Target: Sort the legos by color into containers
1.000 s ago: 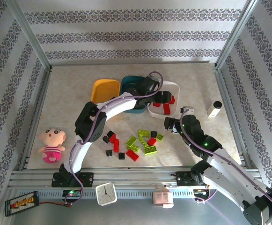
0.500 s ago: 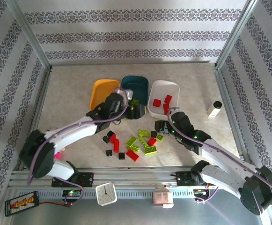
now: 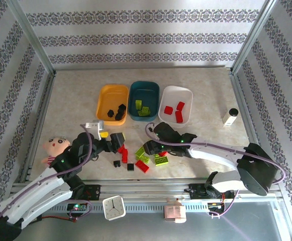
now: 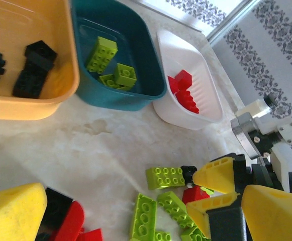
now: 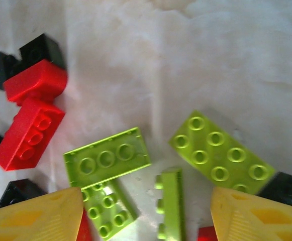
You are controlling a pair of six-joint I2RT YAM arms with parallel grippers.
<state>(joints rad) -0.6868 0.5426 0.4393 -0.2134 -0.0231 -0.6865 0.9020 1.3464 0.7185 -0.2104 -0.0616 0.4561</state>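
**Two robot arms over loose bricks, three part-filled trays behind**

A marbled table [image 3: 70,95] sat inside patterned walls. The left arm [image 3: 40,193] lay low across the near left corner. The right arm [image 3: 216,150] stretched leftward from the near right.

Three containers stood side by side at mid-table. The orange-yellow tray [image 3: 110,94] held black bricks [image 3: 116,112]. The dark teal tray [image 3: 144,89] held lime bricks [image 3: 141,108]. The white tray [image 3: 177,93] held red bricks [image 3: 176,111]. A plush doll [image 3: 54,146] lay by the left edge, just beside the left arm. A white cylinder [image 3: 230,117] with a black cap stood near the right edge, apart from the white tray.

The left gripper [image 3: 116,141] hung at the left end of the loose pile. Its yellow fingers [image 4: 15,211] were spread wide and held nothing. The right gripper [image 3: 153,145] hung over the middle of the pile, its jaws also spread and gripping nothing.

The loose legos [image 3: 141,156], red, lime and black, lay scattered on the table in front of the trays. Seen from the right wrist, a lime brick on its edge [image 5: 170,206] lay between the fingers. Two flat lime plates [image 5: 107,158] lay just beyond it.
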